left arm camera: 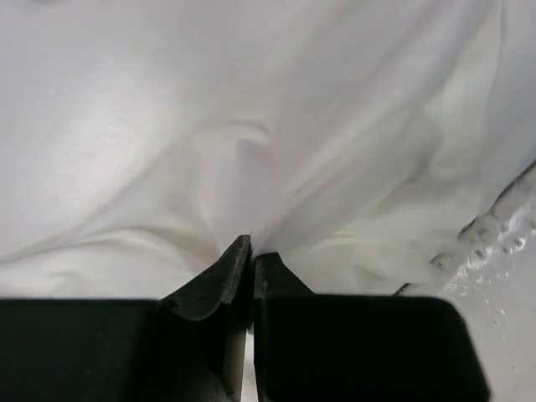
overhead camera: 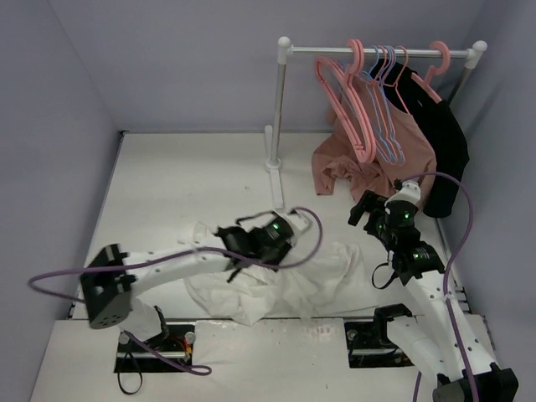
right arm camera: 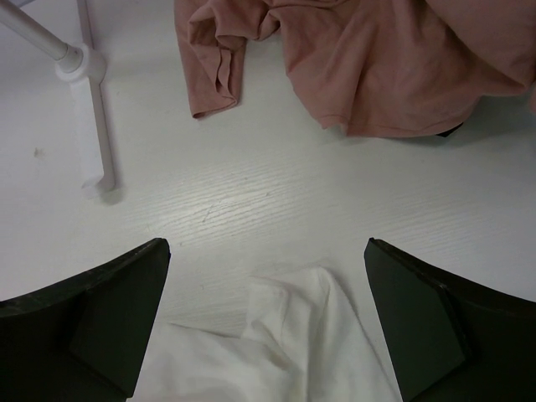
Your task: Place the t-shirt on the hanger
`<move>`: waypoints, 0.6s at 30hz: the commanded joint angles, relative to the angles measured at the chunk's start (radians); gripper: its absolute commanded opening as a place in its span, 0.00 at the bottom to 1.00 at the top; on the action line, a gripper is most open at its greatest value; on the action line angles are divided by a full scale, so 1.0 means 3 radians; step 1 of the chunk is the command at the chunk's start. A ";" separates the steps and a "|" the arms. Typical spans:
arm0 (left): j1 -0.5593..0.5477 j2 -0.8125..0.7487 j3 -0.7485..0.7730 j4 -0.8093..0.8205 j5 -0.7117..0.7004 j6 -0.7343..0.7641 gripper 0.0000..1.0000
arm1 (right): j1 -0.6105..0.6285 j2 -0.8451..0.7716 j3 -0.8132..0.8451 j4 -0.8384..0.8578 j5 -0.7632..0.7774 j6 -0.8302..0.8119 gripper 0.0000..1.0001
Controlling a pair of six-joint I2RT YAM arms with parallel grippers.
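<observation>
Our left tool (left arm camera: 251, 251) has its two fingers pressed together, pinching a small pucker of the t-shirt (left arm camera: 251, 126). Only the left wrist view shows this. From overhead the tool is a dark shape low over the cloth. Our right tool (right arm camera: 266, 244) has its fingers spread wide and holds nothing. In its wrist view a corner of the white cloth lies on the bench (right arm camera: 251, 184) below the gap, toward 6 o'clock. We cannot tell whether any finger touches it.

Seen from overhead, the t-shirt is a crumpled heap at about 6 o'clock on the bench, close to the near edge and between the two arms. No print shows on it. The hanger (overhead camera: 385, 109) hangs from the rail (overhead camera: 335, 50) at about 1 o'clock, packed in among the pink hangers (overhead camera: 347, 100). A dusty-pink top (overhead camera: 377, 159) droops from the rail onto the bench, and a black garment (overhead camera: 444, 142) hangs at the rail's right end.

From 9 to 12 o'clock the white, faintly grained bench is open up to the rack post (overhead camera: 276, 109). Pale lilac walls close in on three sides.
</observation>
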State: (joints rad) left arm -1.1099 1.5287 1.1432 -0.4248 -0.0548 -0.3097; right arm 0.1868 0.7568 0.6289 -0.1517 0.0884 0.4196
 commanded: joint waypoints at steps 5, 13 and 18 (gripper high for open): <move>0.0906 -0.1192 -0.0232 -0.0276 -0.0116 0.0182 0.00 | 0.0496 0.0372 -0.0067 0.0481 -0.0063 0.0053 0.72; 0.1825 -0.0989 -0.0294 -0.0368 -0.0252 -0.0103 0.00 | 0.0889 0.1112 -0.0032 0.0922 -0.0307 -0.0177 0.47; 0.2245 -0.0690 0.0001 -0.0453 -0.0353 -0.0015 0.30 | 0.0933 0.1437 -0.0033 0.1202 -0.0666 -0.0444 0.60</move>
State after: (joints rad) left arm -0.4930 1.2970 1.0334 -0.5495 -0.1067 -0.3183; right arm 0.4520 1.1402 0.6064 0.0663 -0.0239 0.3629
